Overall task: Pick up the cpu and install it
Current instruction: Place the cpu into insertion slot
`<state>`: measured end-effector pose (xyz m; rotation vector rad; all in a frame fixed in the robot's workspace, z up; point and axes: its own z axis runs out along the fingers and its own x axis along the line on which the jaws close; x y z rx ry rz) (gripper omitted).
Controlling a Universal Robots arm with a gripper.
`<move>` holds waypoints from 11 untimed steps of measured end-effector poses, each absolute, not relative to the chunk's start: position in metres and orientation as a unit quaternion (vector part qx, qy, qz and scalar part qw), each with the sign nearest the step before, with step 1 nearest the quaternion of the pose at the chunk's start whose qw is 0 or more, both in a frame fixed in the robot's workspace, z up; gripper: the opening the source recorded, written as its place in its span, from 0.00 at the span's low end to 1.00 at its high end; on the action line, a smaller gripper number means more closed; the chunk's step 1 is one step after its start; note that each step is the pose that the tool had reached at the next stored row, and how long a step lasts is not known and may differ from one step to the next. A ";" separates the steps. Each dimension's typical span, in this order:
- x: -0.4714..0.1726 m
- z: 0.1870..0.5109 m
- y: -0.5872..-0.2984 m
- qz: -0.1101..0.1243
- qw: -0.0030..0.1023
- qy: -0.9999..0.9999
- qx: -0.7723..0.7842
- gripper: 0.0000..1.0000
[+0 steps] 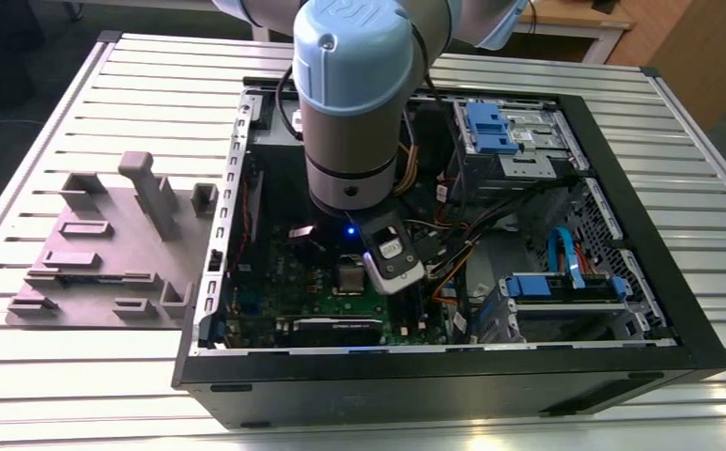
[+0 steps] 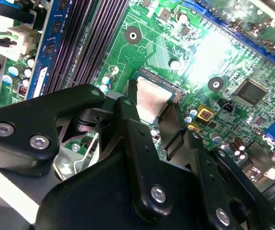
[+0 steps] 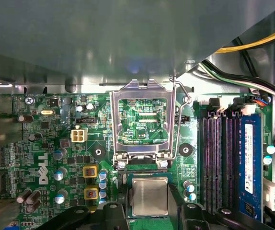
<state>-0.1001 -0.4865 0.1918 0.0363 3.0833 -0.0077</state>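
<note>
The black two-fingered claw (image 2: 151,109) (image 3: 152,209) on the pale-blue and grey robot arm (image 1: 352,103) is closed on the small flat square cpu with a silvery metal top (image 2: 152,98) (image 3: 149,196). One black finger (image 2: 132,134) presses against each of two opposite edges. The cpu lies level within the dark socket rim on the green motherboard (image 3: 41,143), its other two edges uncovered. Just beside one free edge, the single square metal load frame (image 3: 114,120) is swung open, with one thin wire lever (image 3: 177,120) along its side. The room there is narrow. Beyond that frame the grey metal case wall (image 3: 104,43) closes in. Near the socket's corners are two black round mounting holes (image 3: 185,149), and two yellow square components (image 3: 89,171) sit apart to one side. One blue memory module (image 3: 250,158) stands past the dark slots, with yellow and black cables (image 3: 252,45) crossing near it. In the exterior view the arm reaches down through the open side of the one black computer case (image 1: 463,381) on the slatted metal table (image 1: 87,395). A drive cage with blue tabs (image 1: 513,141) lies towards the exterior view's right. One grey plastic fixture (image 1: 100,254) stands outside the case, right beside it.
</note>
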 end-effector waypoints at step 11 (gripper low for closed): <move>-0.101 0.190 -0.486 -0.003 0.029 1.000 0.012 0.45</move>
